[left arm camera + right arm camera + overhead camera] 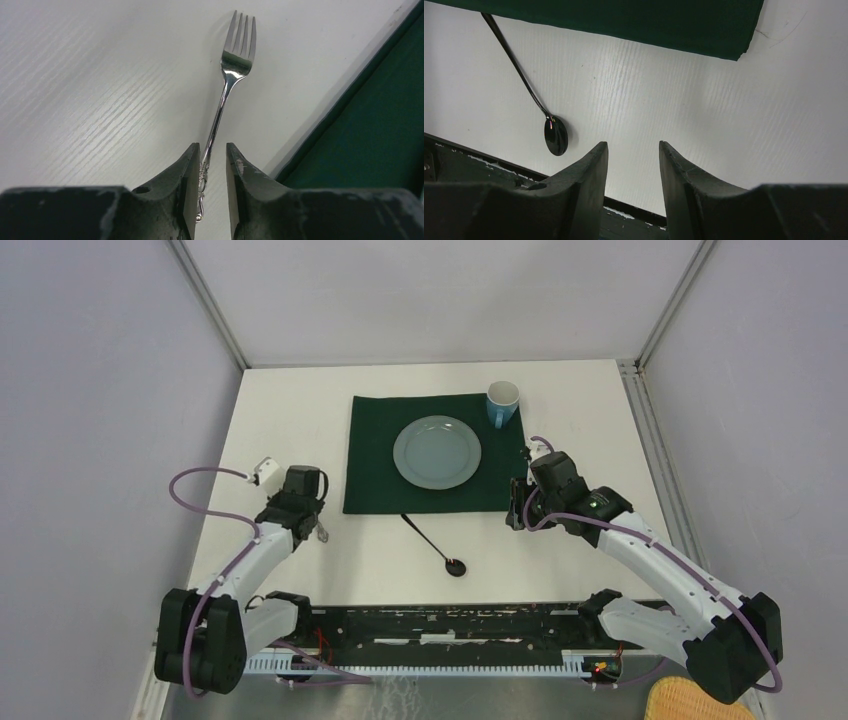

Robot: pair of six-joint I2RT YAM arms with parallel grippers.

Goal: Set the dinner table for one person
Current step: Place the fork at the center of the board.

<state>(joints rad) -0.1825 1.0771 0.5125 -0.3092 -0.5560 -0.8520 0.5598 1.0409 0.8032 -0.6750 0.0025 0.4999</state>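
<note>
The white dinner table (580,420) carries a dark green cloth (375,455) with a grey-blue plate (437,451) at its middle and a blue cup (502,403) at its far right corner. A silver fork (235,65) lies on the table left of the cloth (380,125), tines pointing away. My left gripper (213,146) straddles its handle, jaws slightly apart, with a gap on the right side. A dark spoon (436,545) lies below the cloth, bowl toward me. My right gripper (633,144) hovers open and empty near the cloth's right corner (649,20), the spoon (555,134) to its left.
Grey walls enclose the table on three sides. A black rail (450,625) runs along the near edge between the arm bases. A wicker basket (700,702) shows at the bottom right, off the table.
</note>
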